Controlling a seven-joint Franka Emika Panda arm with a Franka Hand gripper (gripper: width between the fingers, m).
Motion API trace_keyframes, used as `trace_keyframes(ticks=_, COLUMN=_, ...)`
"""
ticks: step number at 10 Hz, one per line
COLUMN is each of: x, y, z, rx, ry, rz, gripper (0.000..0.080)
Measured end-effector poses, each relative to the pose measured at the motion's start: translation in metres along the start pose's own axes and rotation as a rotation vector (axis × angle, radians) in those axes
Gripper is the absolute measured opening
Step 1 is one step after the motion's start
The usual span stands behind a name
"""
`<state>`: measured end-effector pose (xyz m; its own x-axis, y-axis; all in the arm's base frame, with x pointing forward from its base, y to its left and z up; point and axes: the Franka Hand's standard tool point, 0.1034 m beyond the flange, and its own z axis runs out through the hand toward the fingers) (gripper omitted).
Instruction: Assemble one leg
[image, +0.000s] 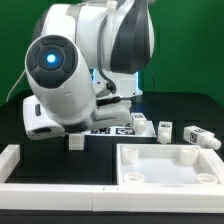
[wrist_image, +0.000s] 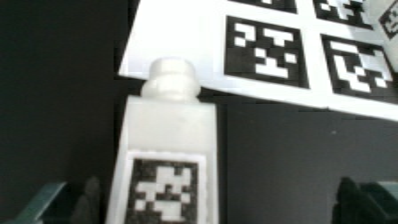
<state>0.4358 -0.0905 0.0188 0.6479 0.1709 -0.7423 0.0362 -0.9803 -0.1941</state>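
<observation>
A white square leg (wrist_image: 169, 140) with a round peg at one end and a black-and-white tag on its face lies on the black table. In the wrist view it sits between my gripper's (wrist_image: 210, 205) two dark fingers (wrist_image: 45, 200), much closer to one finger, with a wide gap to the other. The jaws stand open around it and do not squeeze it. In the exterior view the leg (image: 75, 141) shows under the arm, whose body hides the gripper. The white tabletop (image: 165, 172) lies at the exterior view's right front.
The marker board (wrist_image: 285, 45) lies just beyond the leg's peg end and also shows in the exterior view (image: 110, 130). Three more white legs (image: 140, 122) (image: 163, 128) (image: 200, 137) lie behind the tabletop. A white rail (image: 12, 160) borders the front left.
</observation>
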Motion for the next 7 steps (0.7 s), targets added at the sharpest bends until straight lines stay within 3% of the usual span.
trace_keyframes(ticks=1, x=0.000, y=0.000, z=0.000, rx=-0.004, ry=-0.002, rz=0.002, gripper=0.0649)
trace_keyframes(ticks=2, x=0.000, y=0.007, z=-0.005, rx=-0.101, ry=-0.048, rz=0.066, gripper=0.0649)
trace_keyframes(ticks=3, x=0.007, y=0.006, z=-0.008, rx=-0.110, ry=-0.046, rz=0.024, gripper=0.0649)
trace_keyframes(ticks=4, x=0.007, y=0.013, z=-0.007, rx=-0.078, ry=-0.039, rz=0.041, gripper=0.0649)
trace_keyframes(ticks=7, x=0.007, y=0.014, z=-0.006, rx=-0.081, ry=-0.040, rz=0.043, gripper=0.0649)
